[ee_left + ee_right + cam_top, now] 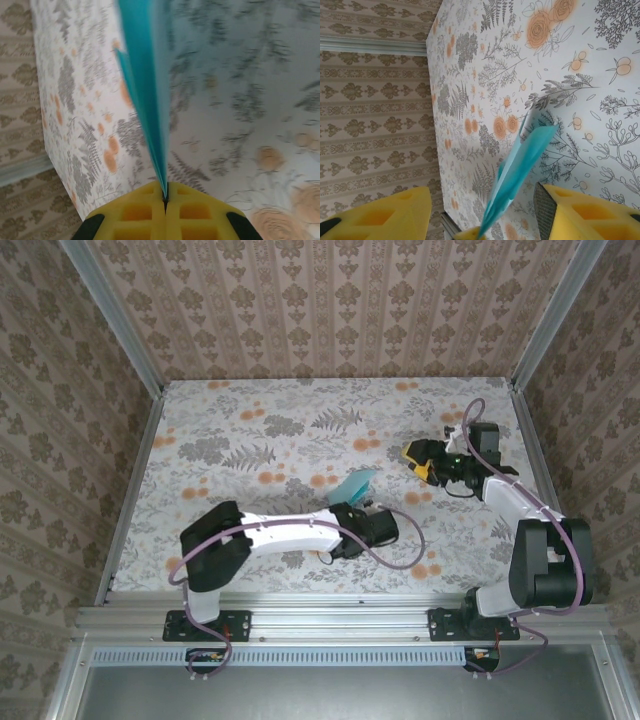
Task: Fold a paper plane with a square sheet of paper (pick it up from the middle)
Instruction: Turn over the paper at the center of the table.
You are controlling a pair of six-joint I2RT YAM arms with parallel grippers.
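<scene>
The square sheet of paper is folded into a slim turquoise paper plane point(356, 485). It sticks up above the table near the middle, and my left gripper point(360, 508) is shut on its lower edge. In the left wrist view the yellow jaws are pressed together at the left gripper point(165, 197), with the paper plane point(145, 85) rising edge-on from them. My right gripper point(418, 462) hovers open to the right of the plane, apart from it. In the right wrist view the paper plane point(520, 167) shows through the right gripper point(484, 200), whose yellow fingers point(395, 215) stand wide apart.
The floral tabletop point(270, 430) stretches to the left and back. Metal frame rails point(130, 480) and patterned walls close it in on three sides. The left arm point(290, 532) lies across the near part of the table.
</scene>
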